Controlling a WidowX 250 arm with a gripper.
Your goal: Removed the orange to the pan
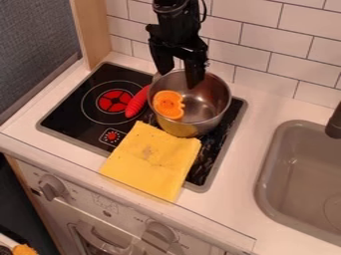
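The gripper (178,74) hangs pointing down over the back of the metal pan (212,117), with its fingers apart and nothing between them. One finger is by the pan's back left rim, and the other reaches over the opening. An orange (168,104), seen as a bright orange piece with a cut-looking face, lies inside the pan against its left wall, in front of the gripper and apart from it. The pan stands on the right part of the black stove top.
A red ribbed object (138,101) lies against the pan's left side. The yellow cloth (152,160) covers the stove's front edge, close in front of the pan. A grey sink (271,172) and dark faucet (334,122) are at right; a tiled wall (256,60) stands behind.
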